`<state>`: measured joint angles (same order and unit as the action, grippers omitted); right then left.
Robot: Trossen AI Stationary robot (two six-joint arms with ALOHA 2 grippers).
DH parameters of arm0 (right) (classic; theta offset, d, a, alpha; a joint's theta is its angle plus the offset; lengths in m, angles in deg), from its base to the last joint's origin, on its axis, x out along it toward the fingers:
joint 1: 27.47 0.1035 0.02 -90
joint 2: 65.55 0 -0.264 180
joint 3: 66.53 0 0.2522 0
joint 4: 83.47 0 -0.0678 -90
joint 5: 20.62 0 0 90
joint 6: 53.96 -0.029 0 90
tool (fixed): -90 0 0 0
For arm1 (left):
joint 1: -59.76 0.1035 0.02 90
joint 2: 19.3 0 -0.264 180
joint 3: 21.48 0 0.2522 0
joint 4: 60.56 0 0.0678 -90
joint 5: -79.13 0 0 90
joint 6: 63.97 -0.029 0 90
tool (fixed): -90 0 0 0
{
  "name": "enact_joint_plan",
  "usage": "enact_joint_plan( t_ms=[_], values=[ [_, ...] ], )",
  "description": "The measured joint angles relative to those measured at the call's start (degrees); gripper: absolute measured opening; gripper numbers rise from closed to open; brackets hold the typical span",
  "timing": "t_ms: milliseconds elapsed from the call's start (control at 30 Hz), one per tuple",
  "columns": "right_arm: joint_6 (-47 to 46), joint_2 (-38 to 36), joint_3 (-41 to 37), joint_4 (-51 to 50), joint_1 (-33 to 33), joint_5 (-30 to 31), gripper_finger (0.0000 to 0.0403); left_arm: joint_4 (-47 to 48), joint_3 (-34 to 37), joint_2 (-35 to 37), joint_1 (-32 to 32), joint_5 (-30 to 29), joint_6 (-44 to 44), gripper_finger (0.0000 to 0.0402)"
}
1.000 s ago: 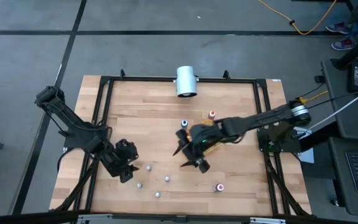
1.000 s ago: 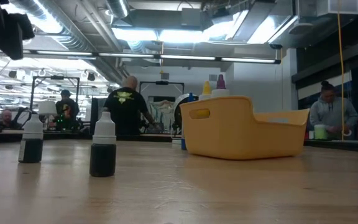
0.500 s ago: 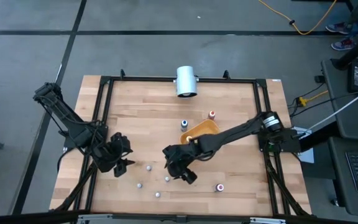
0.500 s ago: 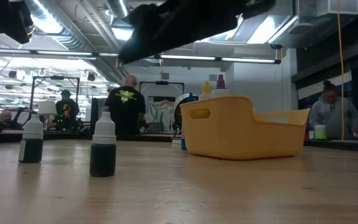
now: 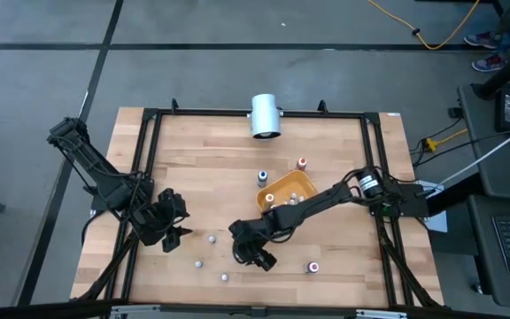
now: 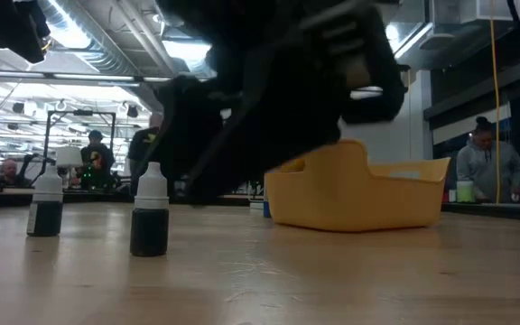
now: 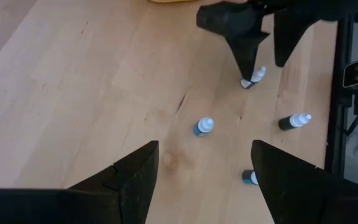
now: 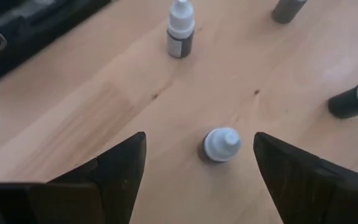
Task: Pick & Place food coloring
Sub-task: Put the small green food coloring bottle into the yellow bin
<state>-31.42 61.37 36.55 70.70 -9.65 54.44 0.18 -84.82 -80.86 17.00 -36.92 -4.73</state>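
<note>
right gripper (image 8: 194, 165), jaws spread, over food coloring (image 8: 221, 144)

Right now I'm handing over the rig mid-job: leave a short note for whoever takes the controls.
Right tool: open, empty, low over a standing white-capped bottle near the table's front middle, fingers either side, not touching.
Left tool: open, empty, waiting at front left.
Done: a few bottles sit in the yellow tray.
Left: loose bottles on the wood in front of the left arm, one red at front right, two beside the tray.
</note>
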Motion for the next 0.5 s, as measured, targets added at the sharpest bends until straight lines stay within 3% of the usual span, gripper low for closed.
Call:
enact_joint_plan(
  t_ms=[233, 500],
  values=[
    [0.0, 0.9, 0.0, 3.2, 0.0, 0.7, 0.0284, 0.0, 0.0, 0.0, 0.0, 0.0, 0.0, 0.0249],
    [0.1, 0.9, 0.0, 3.3, -0.1, 0.7, 0.0205, -0.4, 0.0, 0.0, 0.0, 0.0, 0.0, 0.0249]
  ],
)
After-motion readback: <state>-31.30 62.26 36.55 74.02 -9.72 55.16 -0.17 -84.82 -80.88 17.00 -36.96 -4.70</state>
